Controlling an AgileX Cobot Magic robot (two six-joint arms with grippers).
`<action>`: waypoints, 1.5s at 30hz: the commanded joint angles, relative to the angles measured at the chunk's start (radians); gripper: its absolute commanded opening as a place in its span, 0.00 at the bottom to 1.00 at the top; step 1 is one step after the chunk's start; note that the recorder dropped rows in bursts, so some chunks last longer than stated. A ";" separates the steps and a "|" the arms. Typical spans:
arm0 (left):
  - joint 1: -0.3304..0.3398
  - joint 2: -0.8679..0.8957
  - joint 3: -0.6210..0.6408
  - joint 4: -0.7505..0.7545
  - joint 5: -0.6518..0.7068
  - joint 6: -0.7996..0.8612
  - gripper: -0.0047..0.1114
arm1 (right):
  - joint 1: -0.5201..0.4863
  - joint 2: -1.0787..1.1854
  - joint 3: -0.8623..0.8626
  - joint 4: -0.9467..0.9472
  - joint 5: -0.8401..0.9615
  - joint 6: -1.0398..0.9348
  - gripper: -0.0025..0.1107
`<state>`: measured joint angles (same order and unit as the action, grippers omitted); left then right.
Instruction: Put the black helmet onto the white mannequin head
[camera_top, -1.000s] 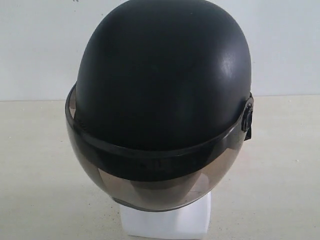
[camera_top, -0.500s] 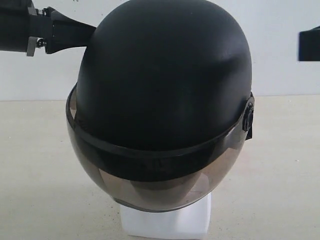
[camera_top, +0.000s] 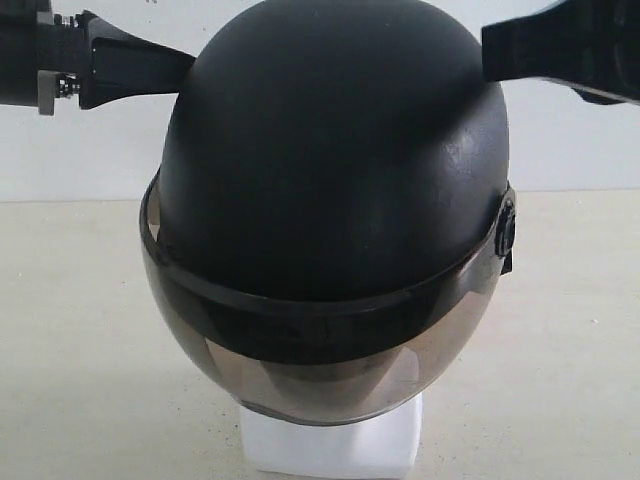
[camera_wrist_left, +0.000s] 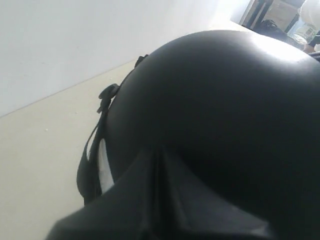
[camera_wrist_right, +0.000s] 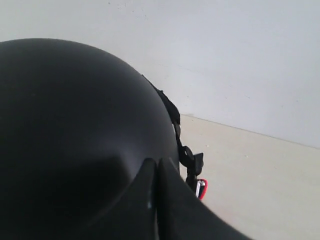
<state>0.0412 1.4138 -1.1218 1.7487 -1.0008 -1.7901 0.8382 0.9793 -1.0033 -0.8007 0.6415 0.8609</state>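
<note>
Right pincer has come in — like left pincer, closed empty against black helmet.

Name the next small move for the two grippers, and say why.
Probably a gentle downward press: the left gripper and right gripper, both shut, appear to rest against the crown of the black helmet, which already covers the white mannequin head down to its neck base.

Probably a lab or test bay: bare white wall is backing a plain beige table; blurred clutter and a clear bottle are sitting beyond the table's far end.
</note>
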 joint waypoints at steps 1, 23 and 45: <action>-0.006 -0.035 0.046 -0.004 -0.039 -0.012 0.08 | -0.004 0.016 -0.010 0.006 -0.038 -0.016 0.02; -0.007 -0.148 0.167 -0.004 -0.094 -0.053 0.08 | -0.312 0.088 -0.016 0.937 -0.219 -0.843 0.02; -0.003 -0.305 0.182 -0.004 0.056 -0.081 0.08 | -0.312 -0.075 -0.028 0.611 -0.191 -0.673 0.02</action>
<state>0.0450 1.1427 -0.9144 1.7491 -0.9944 -1.8504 0.5250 0.9618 -1.0331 0.0308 0.4105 0.0342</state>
